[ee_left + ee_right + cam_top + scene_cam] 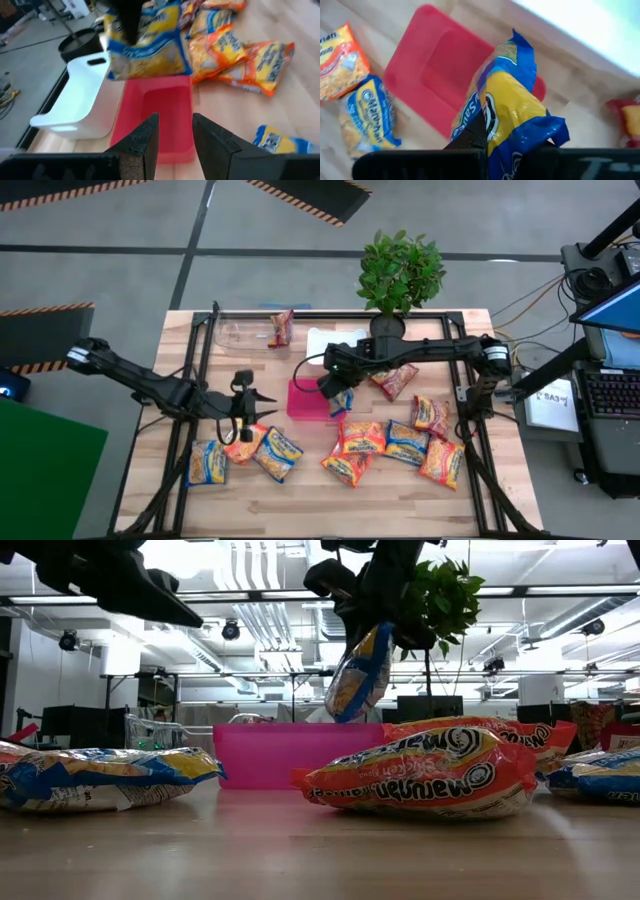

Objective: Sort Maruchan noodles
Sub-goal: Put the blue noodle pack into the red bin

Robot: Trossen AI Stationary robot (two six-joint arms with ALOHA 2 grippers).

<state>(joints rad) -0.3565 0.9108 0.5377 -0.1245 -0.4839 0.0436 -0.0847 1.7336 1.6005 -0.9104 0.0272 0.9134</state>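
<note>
- Desk: wooden top; loose Maruchan noodles lie scattered along its front half, apparently awaiting sorting.
- White tray and clear tray: at the back edge; the clear one holds a reddish packet, so probably one kind per tray.
- Red tray: mid-desk, empty as far as shown.
- Right gripper: above the red tray's right end, pinching a blue-and-yellow packet that hangs clear of the desk, likely for dropping into a tray.
- Left gripper: fingers spread, holding nothing, over the front-left part of the desk, pointed toward the red tray.
</note>
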